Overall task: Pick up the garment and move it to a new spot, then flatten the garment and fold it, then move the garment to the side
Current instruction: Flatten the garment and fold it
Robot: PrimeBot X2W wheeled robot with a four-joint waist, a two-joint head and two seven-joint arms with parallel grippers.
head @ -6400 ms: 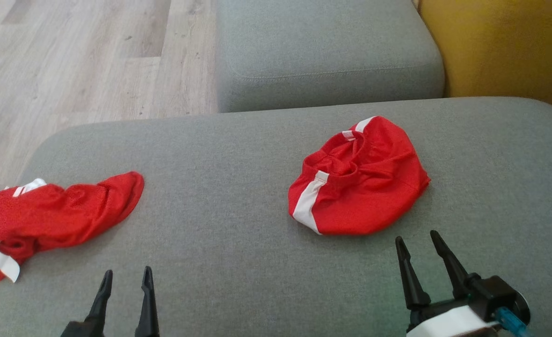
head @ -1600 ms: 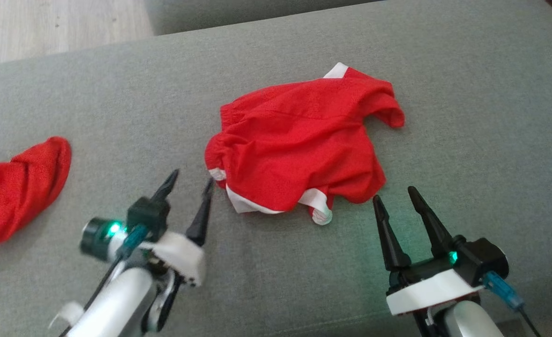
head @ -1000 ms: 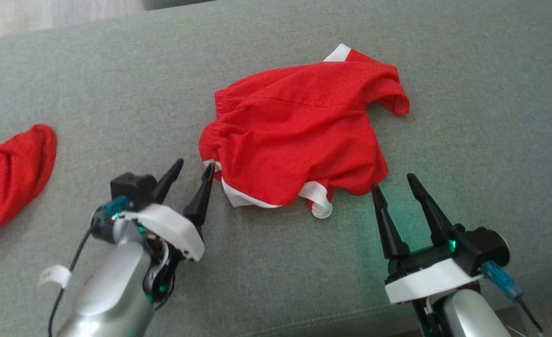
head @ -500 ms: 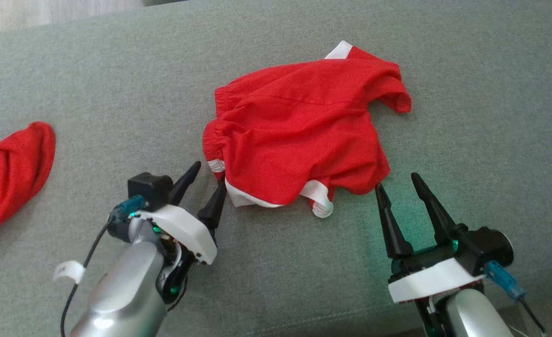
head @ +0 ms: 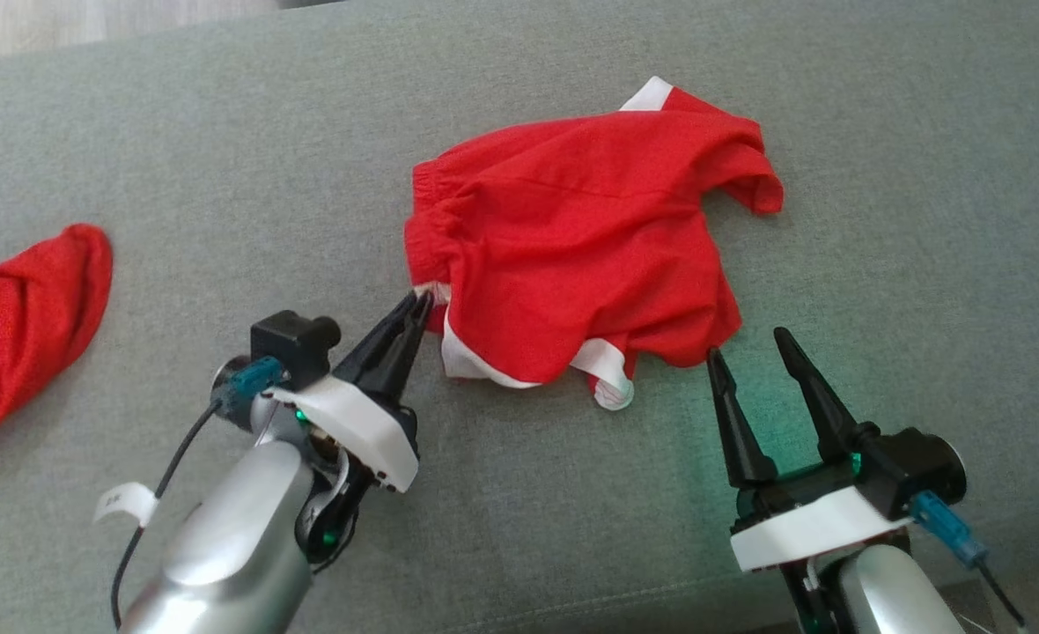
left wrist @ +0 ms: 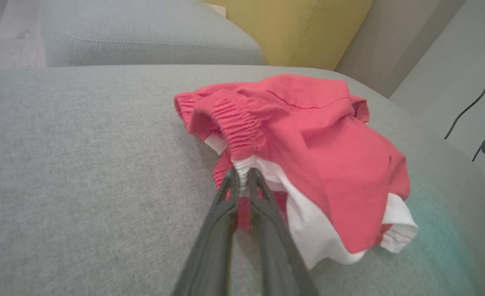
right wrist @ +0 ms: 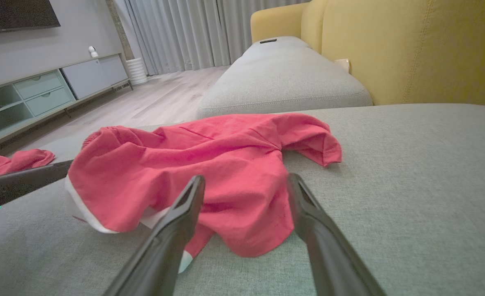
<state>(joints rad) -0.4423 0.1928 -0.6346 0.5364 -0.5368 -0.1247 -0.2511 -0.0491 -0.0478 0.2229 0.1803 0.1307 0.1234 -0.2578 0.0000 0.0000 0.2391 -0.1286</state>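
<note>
No readable text, brand, number or sign found. White tag [head: 123, 502], near left, bore faint marks, too small to read.

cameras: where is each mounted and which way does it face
Head view: on the head, looking down on red shorts on the grey sofa seat; shows left gripper pinching them, right gripper open.
Left wrist view: on that wrist, looking along its shut fingers at the shorts' waistband.
Right wrist view: on that wrist, low, looking between open fingers across the shorts.
Shared: all three see the shorts and the left gripper.
</note>
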